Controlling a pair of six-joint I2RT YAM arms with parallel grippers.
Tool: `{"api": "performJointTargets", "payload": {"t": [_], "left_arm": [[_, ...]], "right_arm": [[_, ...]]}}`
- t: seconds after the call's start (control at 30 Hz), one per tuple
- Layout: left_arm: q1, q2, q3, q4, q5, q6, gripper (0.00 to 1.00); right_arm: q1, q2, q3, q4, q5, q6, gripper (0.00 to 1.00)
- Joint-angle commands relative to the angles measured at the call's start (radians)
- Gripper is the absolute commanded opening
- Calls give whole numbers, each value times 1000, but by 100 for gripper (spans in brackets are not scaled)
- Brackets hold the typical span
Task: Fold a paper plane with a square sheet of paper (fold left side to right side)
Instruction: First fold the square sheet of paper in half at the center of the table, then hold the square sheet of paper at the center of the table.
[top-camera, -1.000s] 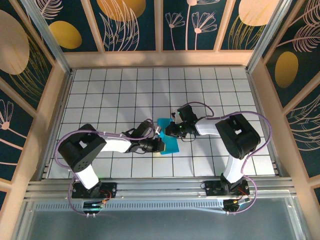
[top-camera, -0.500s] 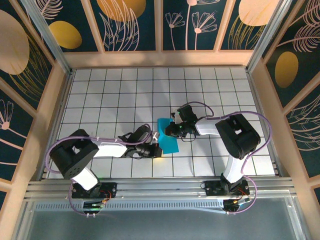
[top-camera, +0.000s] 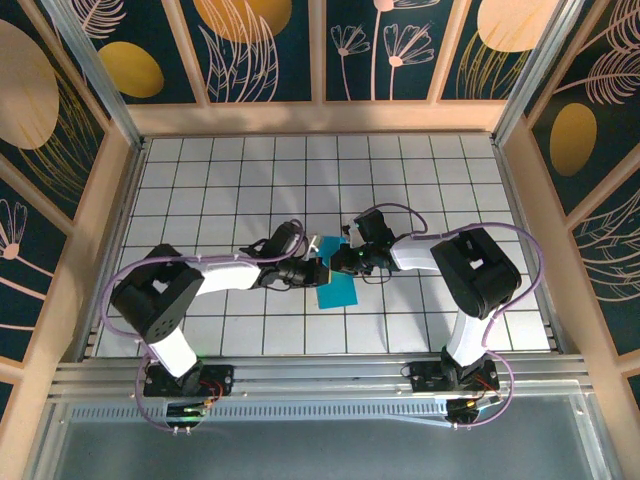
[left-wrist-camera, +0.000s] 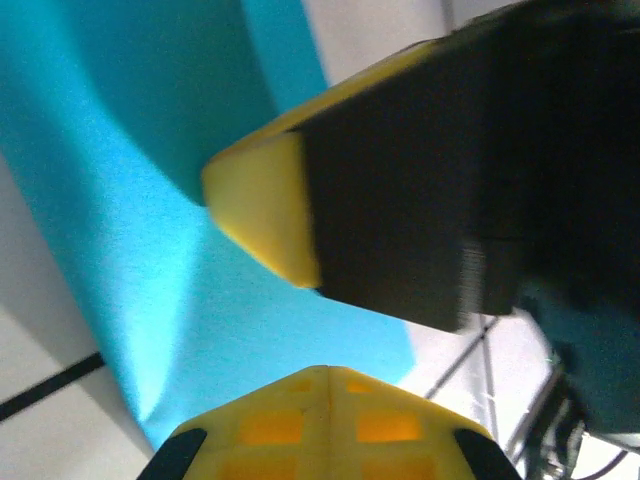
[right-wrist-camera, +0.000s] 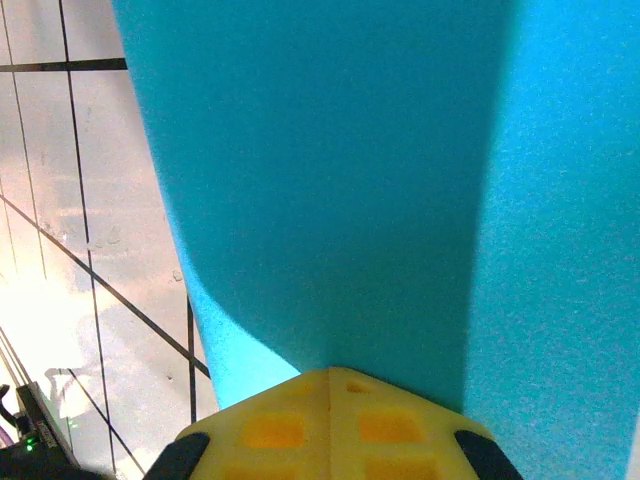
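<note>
Lab cell w/ gridded table (top-camera: 230, 170)

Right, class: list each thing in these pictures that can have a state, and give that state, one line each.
square sheet of paper: on the tiled table, bent along a crease, not yet a plane.
left gripper: shut, tips over the paper.
right gripper: shut, tips at the paper; a pinch cannot be told.

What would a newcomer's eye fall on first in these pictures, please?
The turquoise square sheet of paper, partly folded, lies at the middle of the white tiled table. The left gripper and right gripper, both shut, meet over its middle. Dark floral wall panels surround everything.
</note>
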Motion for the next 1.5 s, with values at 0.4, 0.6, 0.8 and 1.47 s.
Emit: {"api": "performJointTargets", "payload": {"t": [0.4, 0.6, 0.8, 1.47], "left_arm": [[0, 88, 1, -71, -53, 13, 0], [0, 81, -3, -92, -69, 18, 0], [1, 72, 4, -89, -67, 8, 0], [0, 50, 51, -88, -50, 1, 0]], "right_arm": [[13, -30, 31, -121, 77, -3, 13], [10, -148, 56, -174, 145, -8, 24], [20, -287, -30, -235, 148, 13, 2], [158, -222, -194, -58, 96, 158, 0]]}}
